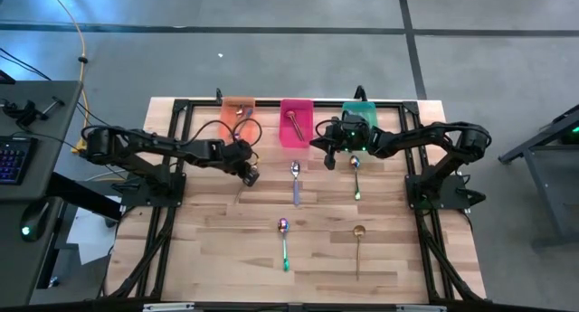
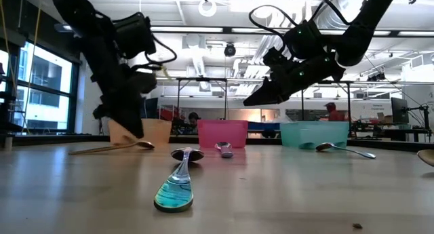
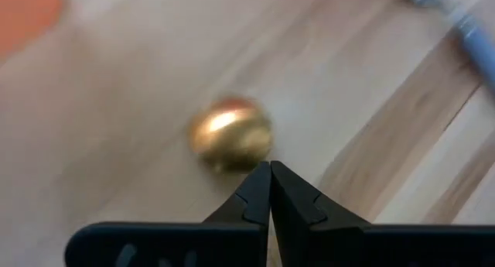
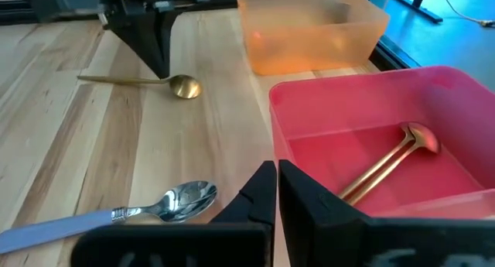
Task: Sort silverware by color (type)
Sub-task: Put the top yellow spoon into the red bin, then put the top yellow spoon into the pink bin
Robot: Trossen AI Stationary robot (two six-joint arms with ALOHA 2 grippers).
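- Left wrist view shows the left gripper [image 3: 270, 174] with fingers pressed together; nothing is visibly between them, and the gold spoon [image 3: 230, 134] has its bowl just beyond the tips.
- From the right wrist view, its handle runs along the table under that gripper, away from the orange bin [image 4: 313, 31].
- Right gripper [image 4: 276, 178] is closed and empty, above the edge of the pink bin [image 4: 325, 97], beside a blue-handled spoon [image 4: 100, 217].

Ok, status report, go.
Left gripper shut, empty, at gold spoon by orange bin. Right gripper shut, empty, near pink bin. Nothing in the way.
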